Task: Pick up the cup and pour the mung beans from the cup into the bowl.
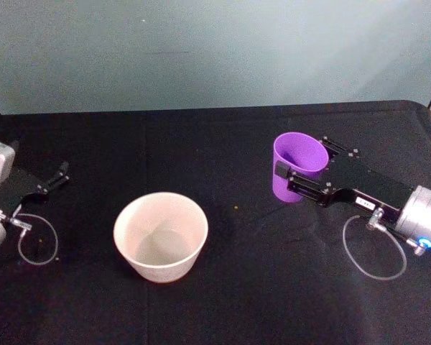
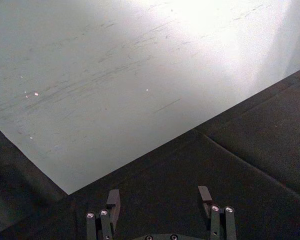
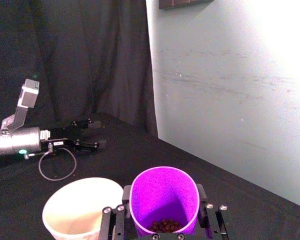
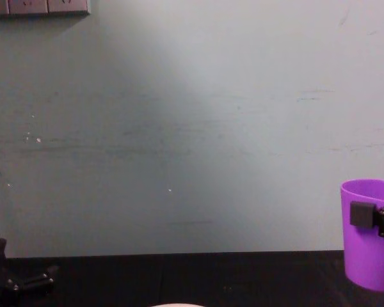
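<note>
**Purple cup gripped beside the bowl**

The right tool [image 1: 302,157] is clamped on the cup [image 1: 287,190], one finger on each side of it near the rim. The cup stands roughly upright over the right part of the black bench [image 1: 237,302]; I cannot tell whether its base touches the cloth. The mung beans [image 3: 165,226] lie in its bottom. The bowl [image 1: 161,266] sits left of the cup, apart from it. The left tool [image 1: 54,178] rests at the bench's left edge, its fingers spread wide.
</note>
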{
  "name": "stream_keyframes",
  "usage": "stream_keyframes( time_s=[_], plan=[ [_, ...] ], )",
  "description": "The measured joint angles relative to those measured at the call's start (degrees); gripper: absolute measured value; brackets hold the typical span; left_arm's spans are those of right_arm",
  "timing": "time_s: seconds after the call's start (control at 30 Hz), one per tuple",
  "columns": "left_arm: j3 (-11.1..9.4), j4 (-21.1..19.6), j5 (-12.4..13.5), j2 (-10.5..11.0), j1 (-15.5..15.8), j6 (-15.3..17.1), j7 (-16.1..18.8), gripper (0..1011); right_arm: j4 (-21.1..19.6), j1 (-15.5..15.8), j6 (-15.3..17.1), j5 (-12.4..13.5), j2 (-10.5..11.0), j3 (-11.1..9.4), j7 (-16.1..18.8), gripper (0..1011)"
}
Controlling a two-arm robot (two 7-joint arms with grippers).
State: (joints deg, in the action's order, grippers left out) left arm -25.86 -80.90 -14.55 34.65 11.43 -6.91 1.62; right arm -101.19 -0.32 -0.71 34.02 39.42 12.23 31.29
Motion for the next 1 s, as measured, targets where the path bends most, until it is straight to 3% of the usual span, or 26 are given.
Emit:
stream_keyframes(
  time_s=[0.27, 0.83, 1.0],
  plan=[
    [0.0, 0.0, 0.0, 0.0, 0.0, 0.0, 0.0, 1012, 0.2, -0.2, -0.1, 0.0, 0.0, 0.2, 0.0, 728],
    [0.0, 0.0, 0.0, 0.0, 0.0, 0.0, 0.0, 1012, 5.8, -8.2, 0.3, -3.6, -3.4, 7.5, 1.2, 728],
    [0.0, 0.0, 0.0, 0.0, 0.0, 0.0, 0.0, 1011, 7.4, -10.9, 0.0, -7.5, -4.9, 10.4, 0.5, 728]
  ],
)
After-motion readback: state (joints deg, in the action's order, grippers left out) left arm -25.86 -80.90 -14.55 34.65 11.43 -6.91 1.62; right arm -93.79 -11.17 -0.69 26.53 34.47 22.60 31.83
